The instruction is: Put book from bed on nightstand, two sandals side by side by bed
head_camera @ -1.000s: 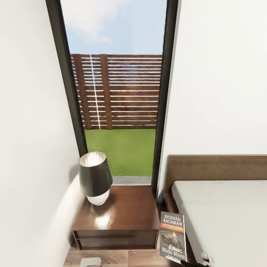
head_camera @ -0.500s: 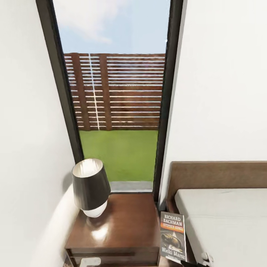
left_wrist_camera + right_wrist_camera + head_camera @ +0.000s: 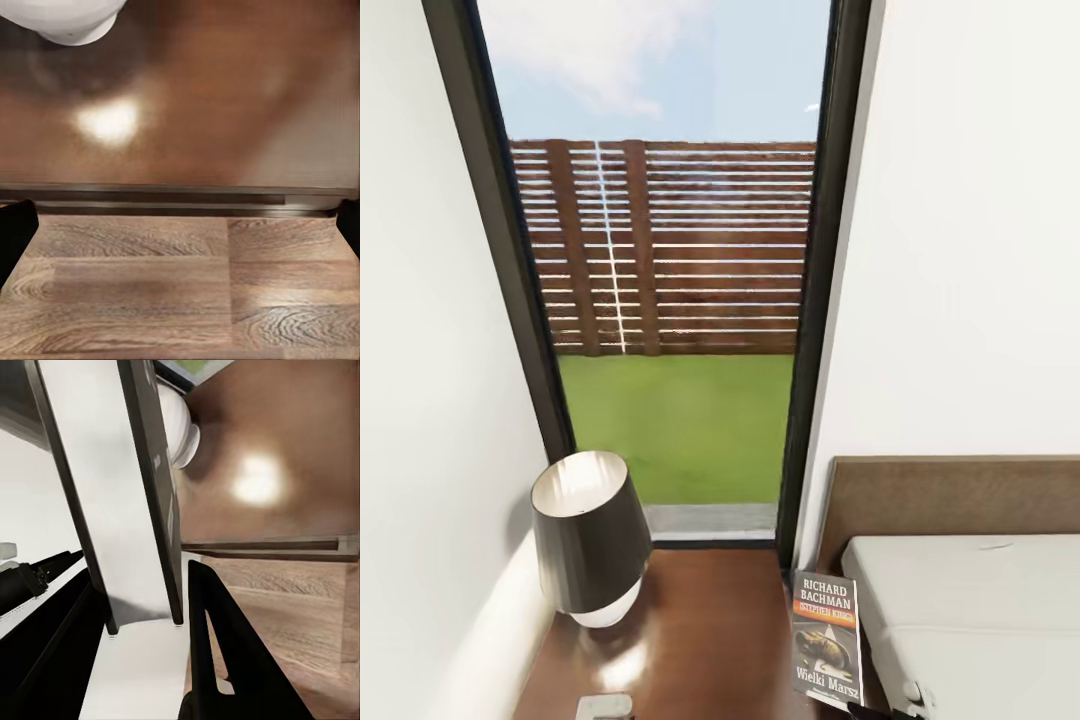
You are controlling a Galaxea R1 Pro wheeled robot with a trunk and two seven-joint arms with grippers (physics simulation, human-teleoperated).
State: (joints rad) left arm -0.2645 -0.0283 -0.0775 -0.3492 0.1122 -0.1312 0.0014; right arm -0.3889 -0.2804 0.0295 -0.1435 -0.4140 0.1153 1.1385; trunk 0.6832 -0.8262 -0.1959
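Observation:
The book (image 3: 827, 640), a thick one with "RICHARD BACHMAN" lettering and an orange band, hangs upright in the gap between nightstand and bed. My right gripper (image 3: 139, 615) is shut on it, and the right wrist view has the book (image 3: 127, 495) edge-on between the black fingers. The nightstand (image 3: 710, 630) has a glossy reddish-brown top. My left gripper (image 3: 180, 225) is open with nothing in it, over the floor just in front of the nightstand's (image 3: 225, 90) front edge. The bed (image 3: 980, 600) with its pale mattress lies at the right. The sandals are out of view.
A dark-shaded lamp (image 3: 585, 535) with a white base (image 3: 71, 19) stands on the nightstand's left side against the white wall. A tall dark-framed window (image 3: 670, 300) is straight ahead. The brown headboard (image 3: 950, 495) stands against the right wall. Wood-plank floor (image 3: 180, 300) lies before the nightstand.
The camera has moved closer to the window and nightstand, so the nightstand's drawer front has slid off the picture's bottom. The book stays in the right gripper at the same spot in the view.

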